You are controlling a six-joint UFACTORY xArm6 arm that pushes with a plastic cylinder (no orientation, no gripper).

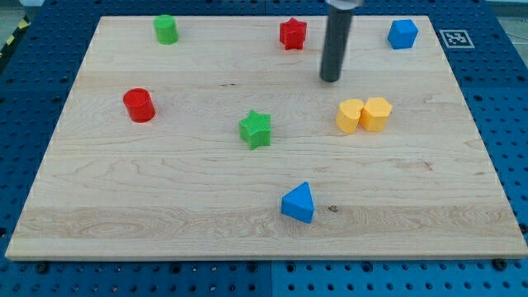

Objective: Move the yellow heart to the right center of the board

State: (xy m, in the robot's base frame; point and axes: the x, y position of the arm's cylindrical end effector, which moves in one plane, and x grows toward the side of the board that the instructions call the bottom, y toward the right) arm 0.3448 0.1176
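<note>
The yellow heart (351, 116) lies right of the board's middle, touching a yellow hexagon (377, 113) on its right side. My tip (331, 80) rests on the board above and slightly to the left of the yellow heart, with a clear gap between them. The dark rod runs up from the tip and out of the view's top.
A red star (293, 34) and a blue cube-like block (403, 34) sit near the top edge. A green cylinder (166, 29) is at top left and a red cylinder (139, 106) at left. A green star (256, 129) is central, a blue triangle (299, 203) below it. The wooden board (462, 214) lies on a blue pegboard.
</note>
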